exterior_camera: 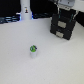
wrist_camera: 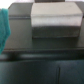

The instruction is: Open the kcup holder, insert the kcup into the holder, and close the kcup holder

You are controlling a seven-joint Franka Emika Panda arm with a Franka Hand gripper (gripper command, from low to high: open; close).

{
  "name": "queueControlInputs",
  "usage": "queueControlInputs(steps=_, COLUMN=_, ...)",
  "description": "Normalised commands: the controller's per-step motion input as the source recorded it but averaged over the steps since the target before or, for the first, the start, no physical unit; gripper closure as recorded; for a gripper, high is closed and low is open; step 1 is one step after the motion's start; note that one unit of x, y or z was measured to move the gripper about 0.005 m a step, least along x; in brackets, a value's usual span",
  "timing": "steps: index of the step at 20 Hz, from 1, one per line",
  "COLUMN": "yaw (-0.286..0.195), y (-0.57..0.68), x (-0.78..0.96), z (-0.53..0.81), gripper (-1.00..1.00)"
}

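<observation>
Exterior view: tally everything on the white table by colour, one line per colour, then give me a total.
Black: 1, the kcup holder at the exterior view's right, with the gripper above it.
White with a green top: 1, the kcup.
Total: 2

My table [exterior_camera: 20, 55] is white. The little kcup [exterior_camera: 33, 50] stands near its middle. The black kcup holder [exterior_camera: 64, 25] sits at the far edge. A tall white robot base stands by the far edge too.
</observation>
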Motion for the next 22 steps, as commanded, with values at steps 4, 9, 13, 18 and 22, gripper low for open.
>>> queueControlInputs(steps=4, yaw=-0.105, y=0.11, x=-0.37, z=-0.39, gripper=-1.0)
queueControlInputs(steps=9, yaw=-0.046, y=0.02, x=-0.45, z=-0.41, gripper=-1.0)
queueControlInputs(steps=13, yaw=-0.014, y=-0.01, x=-0.27, z=-0.16, gripper=-1.0)
queueControlInputs(steps=18, yaw=-0.016, y=-0.36, x=-0.39, z=0.33, gripper=-1.0)
queueControlInputs(steps=22, yaw=-0.014, y=-0.07, x=-0.25, z=-0.21, gripper=-1.0)
